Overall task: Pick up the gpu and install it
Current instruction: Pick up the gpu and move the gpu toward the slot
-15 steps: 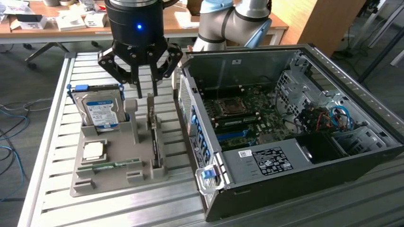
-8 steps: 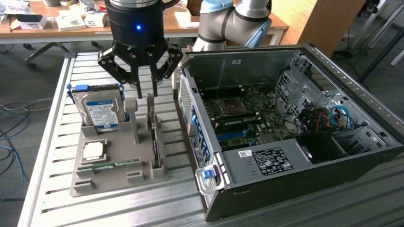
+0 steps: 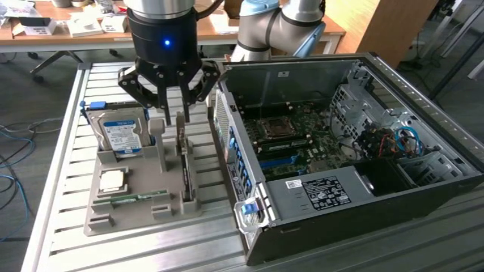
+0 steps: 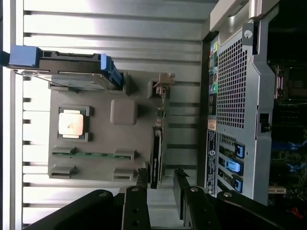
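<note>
The gpu (image 3: 183, 161) stands on its long edge in a slot of the grey holder (image 3: 140, 218), close to the open computer case (image 3: 318, 192). From the wrist view the gpu (image 4: 157, 143) is a thin dark edge with its silver bracket at the far end. My gripper (image 3: 175, 113) hangs just above the card's far end, open, with one finger on each side of the card's line. In the wrist view the gripper (image 4: 160, 184) has its black fingertips (image 4: 142, 179) straddling the card's near end, apart from it and holding nothing.
A silver hard drive (image 3: 121, 133) with a blue label stands in the holder at the exterior view's left. A processor chip (image 3: 112, 180) lies flat and a narrow memory stick (image 3: 136, 198) stands on its long edge in it. The case's motherboard (image 3: 291, 141) is exposed. Everything rests on a slatted metal table (image 3: 68, 170).
</note>
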You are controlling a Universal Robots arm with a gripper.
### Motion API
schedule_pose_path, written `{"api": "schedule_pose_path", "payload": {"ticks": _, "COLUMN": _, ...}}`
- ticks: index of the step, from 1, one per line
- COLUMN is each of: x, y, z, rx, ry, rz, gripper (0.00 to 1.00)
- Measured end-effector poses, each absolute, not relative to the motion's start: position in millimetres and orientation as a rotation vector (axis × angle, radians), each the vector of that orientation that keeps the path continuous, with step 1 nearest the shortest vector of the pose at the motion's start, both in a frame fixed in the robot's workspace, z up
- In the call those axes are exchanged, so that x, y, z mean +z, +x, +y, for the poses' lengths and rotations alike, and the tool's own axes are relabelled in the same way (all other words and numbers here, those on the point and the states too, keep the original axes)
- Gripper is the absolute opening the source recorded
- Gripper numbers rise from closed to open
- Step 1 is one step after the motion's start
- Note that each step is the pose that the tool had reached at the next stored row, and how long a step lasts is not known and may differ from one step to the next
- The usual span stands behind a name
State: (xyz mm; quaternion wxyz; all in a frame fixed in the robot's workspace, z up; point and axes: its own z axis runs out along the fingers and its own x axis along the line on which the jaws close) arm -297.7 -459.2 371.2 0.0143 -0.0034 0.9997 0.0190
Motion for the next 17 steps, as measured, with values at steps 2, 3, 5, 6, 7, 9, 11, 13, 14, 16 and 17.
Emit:
{"api": "schedule_pose_path", "payload": {"ticks": 2, "x": 369.7, "y": -297.7, "z": -461.7, "rx": 0.059, "ry": -0.010, "rz": 3.113, "gripper": 0.36}}
{"api": "schedule_pose_path", "payload": {"ticks": 3, "x": 368.8, "y": -297.6, "z": -462.7, "rx": 0.059, "ry": -0.009, "rz": 3.113, "gripper": 0.36}}
{"api": "schedule_pose_path", "payload": {"ticks": 5, "x": 367.7, "y": -297.5, "z": -463.2, "rx": 0.059, "ry": -0.009, "rz": 3.113, "gripper": 0.36}}
{"api": "schedule_pose_path", "payload": {"ticks": 6, "x": 367.7, "y": -297.5, "z": -463.2, "rx": 0.059, "ry": -0.009, "rz": 3.113, "gripper": 0.36}}
{"api": "schedule_pose_path", "payload": {"ticks": 7, "x": 367.7, "y": -297.5, "z": -463.2, "rx": 0.059, "ry": -0.009, "rz": 3.113, "gripper": 0.36}}
{"api": "schedule_pose_path", "payload": {"ticks": 9, "x": 367.4, "y": -297.4, "z": -463.3, "rx": 0.060, "ry": -0.009, "rz": 3.113, "gripper": 0.36}}
{"api": "schedule_pose_path", "payload": {"ticks": 11, "x": 364.8, "y": -297.3, "z": -463.3, "rx": 0.061, "ry": -0.009, "rz": 3.113, "gripper": 0.36}}
{"api": "schedule_pose_path", "payload": {"ticks": 13, "x": 361.3, "y": -296.8, "z": -463.6, "rx": 0.061, "ry": -0.009, "rz": 3.113, "gripper": 0.36}}
{"api": "schedule_pose_path", "payload": {"ticks": 14, "x": 359.5, "y": -296.8, "z": -463.7, "rx": 0.061, "ry": -0.009, "rz": 3.113, "gripper": 0.36}}
{"api": "schedule_pose_path", "payload": {"ticks": 16, "x": 355.8, "y": -296.7, "z": -464.2, "rx": 0.061, "ry": -0.009, "rz": 3.113, "gripper": 0.36}}
{"api": "schedule_pose_path", "payload": {"ticks": 17, "x": 354.0, "y": -296.6, "z": -464.3, "rx": 0.061, "ry": -0.009, "rz": 3.113, "gripper": 0.36}}
